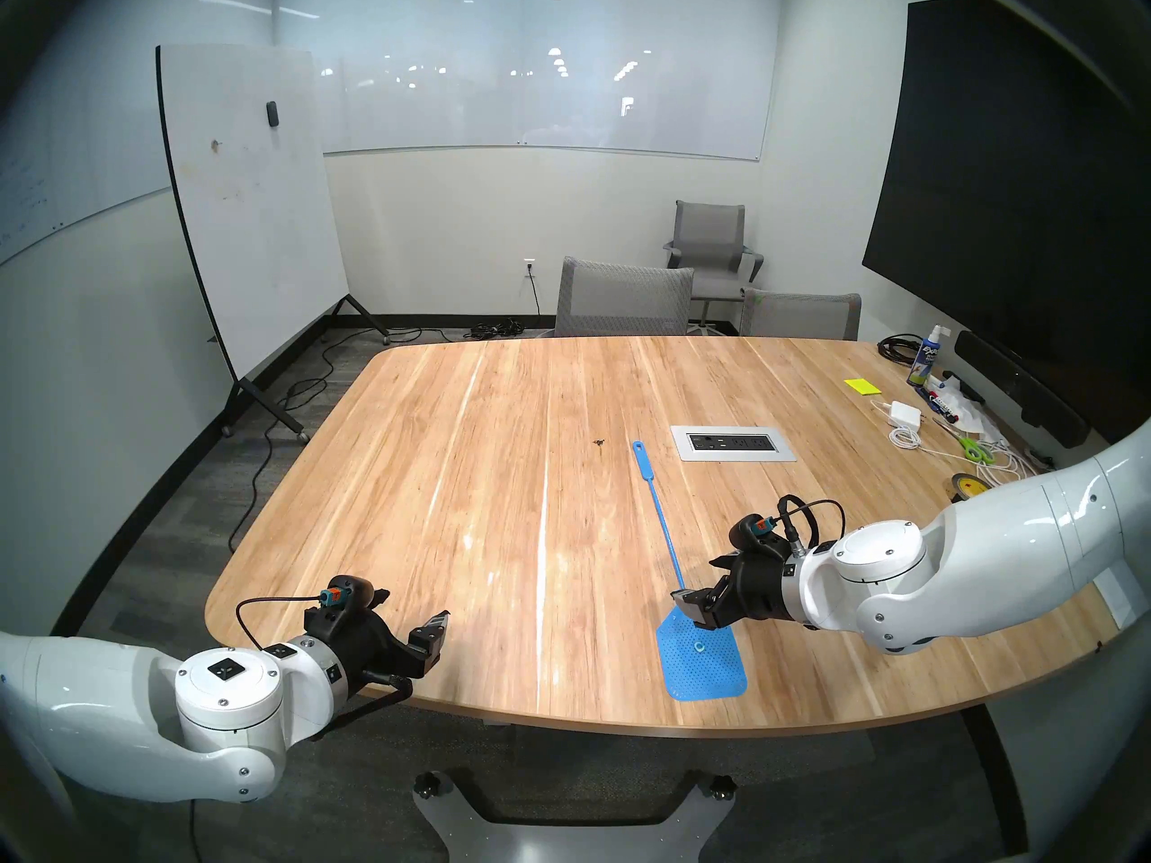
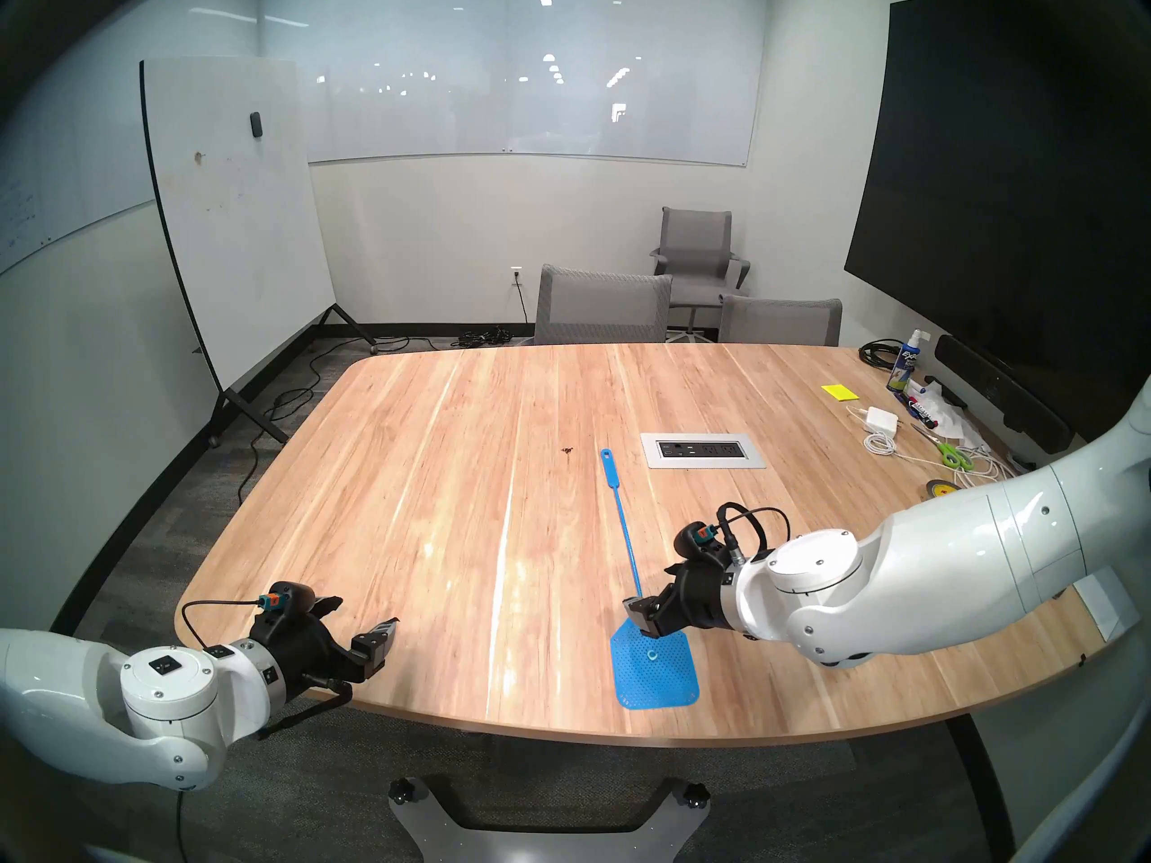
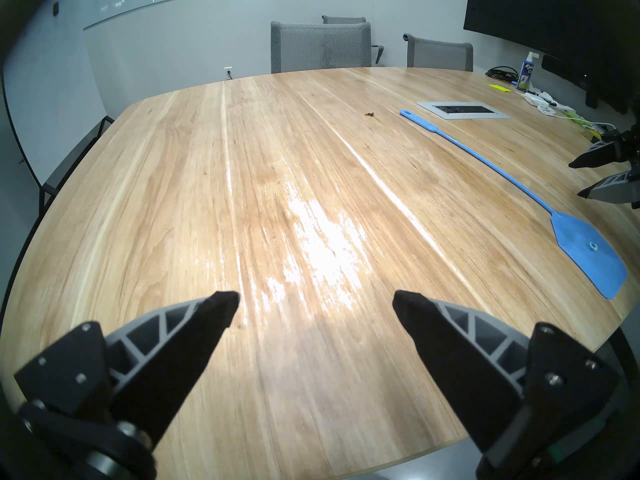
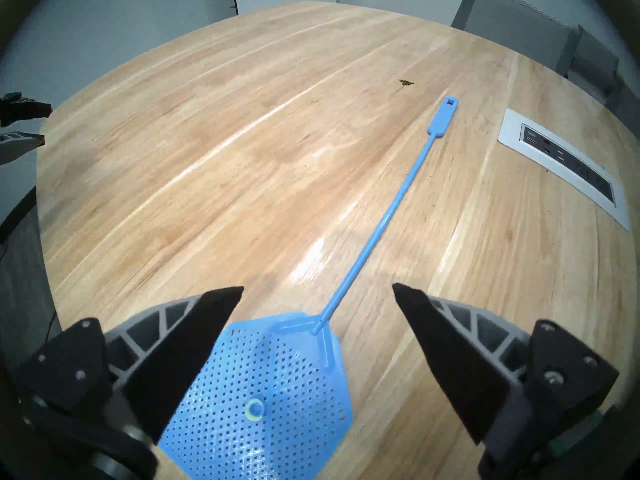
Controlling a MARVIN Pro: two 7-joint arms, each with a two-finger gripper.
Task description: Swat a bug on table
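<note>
The bug (image 1: 599,442) is a tiny dark speck with thin legs near the middle of the light-wood table (image 1: 467,500), just left of the handle end of a blue fly swatter (image 1: 704,656). The swatter lies flat, its mesh head near the front edge. My right gripper (image 1: 688,609) hovers open over the point where the handle meets the head. In the right wrist view both fingers straddle that neck (image 4: 322,325) without touching it, and the bug (image 4: 406,83) shows far ahead. My left gripper (image 1: 433,639) is open and empty over the front left corner.
A silver power-outlet panel (image 1: 733,442) sits right of the swatter handle. The far right end of the table holds a spray bottle (image 1: 926,360), yellow notes (image 1: 862,386), a white charger (image 1: 905,413), green scissors (image 1: 975,449) and cables. Grey chairs (image 1: 623,301) stand behind the table.
</note>
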